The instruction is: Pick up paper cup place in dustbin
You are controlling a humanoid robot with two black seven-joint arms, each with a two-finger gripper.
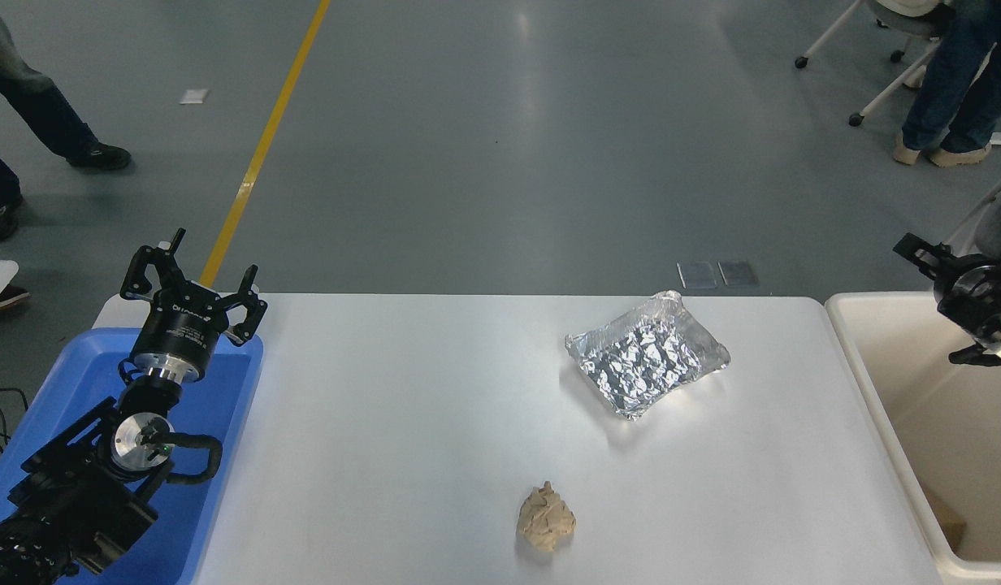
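Observation:
The dustbin (866, 370), a large cream-white tub, stands off the table's right end. My right gripper (927, 299) hangs at the right edge of the head view, raised above the bin's far rim; its fingers are spread apart with nothing between them. The paper cup is out of view. My left gripper (193, 280) is parked open at the lower left, above the blue tray (224, 390).
A crinkled silver foil bag (647, 353) lies on the white table (403, 422) right of centre. A crumpled tan paper wad (547, 517) sits near the front edge. People's legs show at the top left and top right.

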